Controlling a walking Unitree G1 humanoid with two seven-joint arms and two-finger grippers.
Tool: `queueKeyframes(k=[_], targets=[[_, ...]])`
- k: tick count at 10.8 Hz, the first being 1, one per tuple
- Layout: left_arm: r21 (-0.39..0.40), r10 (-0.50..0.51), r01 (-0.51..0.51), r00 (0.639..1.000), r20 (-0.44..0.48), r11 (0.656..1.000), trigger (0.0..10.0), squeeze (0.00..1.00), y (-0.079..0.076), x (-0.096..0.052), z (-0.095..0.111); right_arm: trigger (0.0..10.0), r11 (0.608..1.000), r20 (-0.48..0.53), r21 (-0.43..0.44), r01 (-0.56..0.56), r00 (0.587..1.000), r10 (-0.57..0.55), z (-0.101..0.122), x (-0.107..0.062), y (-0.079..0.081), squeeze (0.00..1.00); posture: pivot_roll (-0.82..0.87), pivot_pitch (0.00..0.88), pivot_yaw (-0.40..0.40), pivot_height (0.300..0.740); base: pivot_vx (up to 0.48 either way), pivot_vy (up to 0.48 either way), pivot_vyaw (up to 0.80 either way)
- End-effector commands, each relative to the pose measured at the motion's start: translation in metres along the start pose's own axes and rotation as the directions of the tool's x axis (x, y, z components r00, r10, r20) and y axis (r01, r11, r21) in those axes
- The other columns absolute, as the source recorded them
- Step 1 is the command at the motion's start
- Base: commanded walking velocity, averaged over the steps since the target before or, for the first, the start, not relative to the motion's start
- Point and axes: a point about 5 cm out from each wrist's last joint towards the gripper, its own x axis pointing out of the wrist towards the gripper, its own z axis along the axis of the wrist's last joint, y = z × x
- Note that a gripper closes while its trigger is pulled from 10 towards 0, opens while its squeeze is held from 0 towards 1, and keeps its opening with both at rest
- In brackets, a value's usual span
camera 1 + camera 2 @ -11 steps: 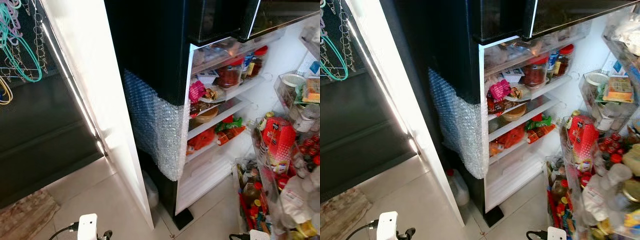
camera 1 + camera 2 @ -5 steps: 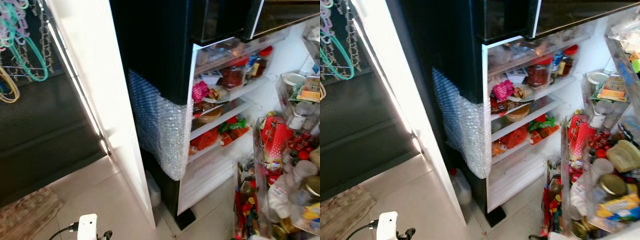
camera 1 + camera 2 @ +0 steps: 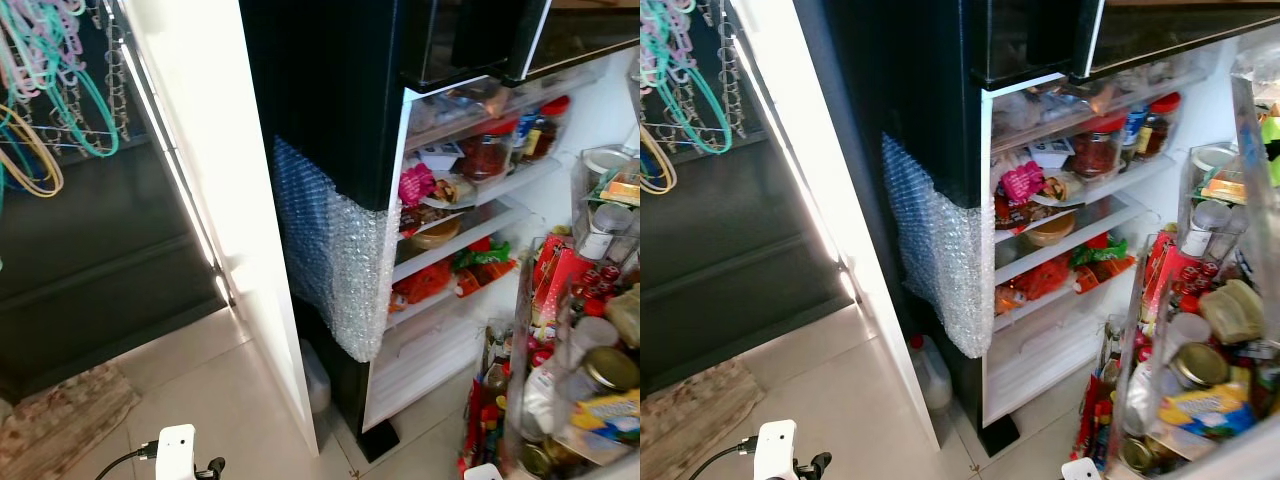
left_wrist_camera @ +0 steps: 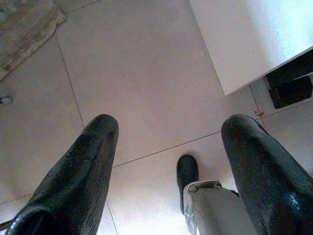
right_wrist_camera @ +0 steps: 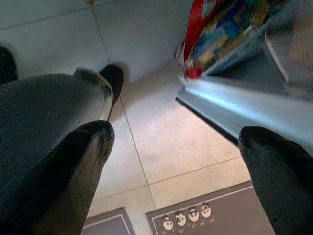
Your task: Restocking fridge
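Fridge black, door open, ahead-right in eye views, shelves full, bubble wrap on its side | left wrist: left end effector released over floor tiles | right wrist: right end effector released above floor, near door-bin packets

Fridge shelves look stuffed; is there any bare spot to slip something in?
The lowest white shelf, under the orange packets, looks bare. The upper shelves, with the red-lidded jar and bowl, are crowded, and so are the door racks.
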Motion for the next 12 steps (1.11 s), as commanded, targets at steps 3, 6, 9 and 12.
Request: queueKeyframes(k=[3, 6, 9, 12], targets=[[-0.011, 0.010, -0.010, 1.000, -0.023, 1.000, 10.0, 0.00, 0.0037, -0.0009, -0.0043, 10.0, 1.000, -0.049, -0.008, -0.014, 0.999, 0.014, -0.0022, -0.0001, 0.0013, 0.00, -0.07, 0.000, 0.054, 0.740, 0.000, 0.000, 0.00], [-0.014, 0.009, -0.009, 1.000, -0.019, 1.000, 10.0, 0.00, -0.0009, 0.0000, -0.0023, 10.0, 0.998, -0.103, 0.045, -0.040, 0.994, 0.044, -0.0066, -0.0006, 0.0032, 0.00, -0.07, 0.000, 0.050, 0.740, 0.000, 0.000, 0.00], [-0.013, 0.009, -0.010, 1.000, -0.014, 1.000, 10.0, 0.00, -0.0019, 0.0007, 0.0002, 10.0, 0.994, -0.138, -0.043, -0.104, 0.986, 0.097, -0.0057, -0.0013, 0.0043, 0.00, -0.07, 0.000, 0.051, 0.740, 0.000, 0.000, 0.00], [-0.018, 0.011, -0.012, 1.000, -0.015, 1.000, 10.0, 0.00, 0.0031, -0.0006, -0.0029, 10.0, 0.980, -0.145, -0.116, -0.161, 0.979, 0.143, -0.0029, -0.0018, 0.0050, 0.00, -0.07, 0.000, 0.050, 0.740, 0.000, 0.000, 0.00]])
